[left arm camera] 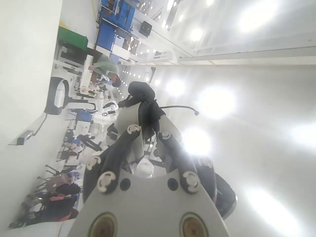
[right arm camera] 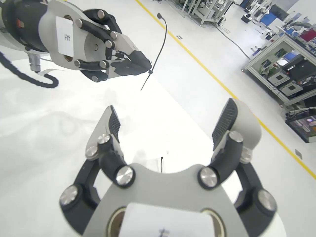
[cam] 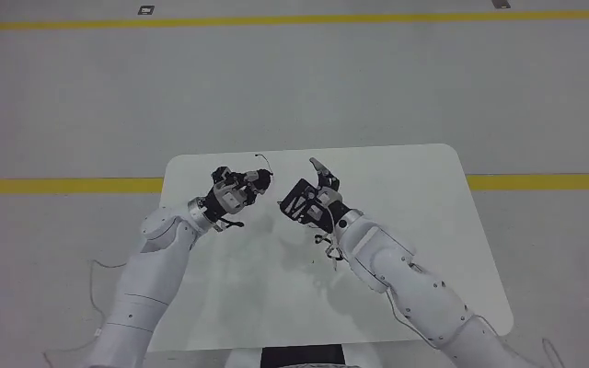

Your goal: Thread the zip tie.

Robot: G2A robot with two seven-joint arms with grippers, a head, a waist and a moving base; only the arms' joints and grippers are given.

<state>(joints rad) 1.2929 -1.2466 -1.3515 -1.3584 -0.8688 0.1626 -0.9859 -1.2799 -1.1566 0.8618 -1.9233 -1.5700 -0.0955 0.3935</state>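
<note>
Black zip tie (right arm camera: 159,51) pinched in left end effector (right arm camera: 148,68), tail protruding.

A white label (right arm camera: 64,37) on the left gripper (right arm camera: 145,66) reads "左".

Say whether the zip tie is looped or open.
Open: the zip tie is one strand pinched by the left gripper, head and tail ends both free.

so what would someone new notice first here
The black zip tie stands out, pinched near its tail by the shut left gripper and held in the air above the white table, near its far edge. Facing it, the right gripper hangs open and empty.
</note>
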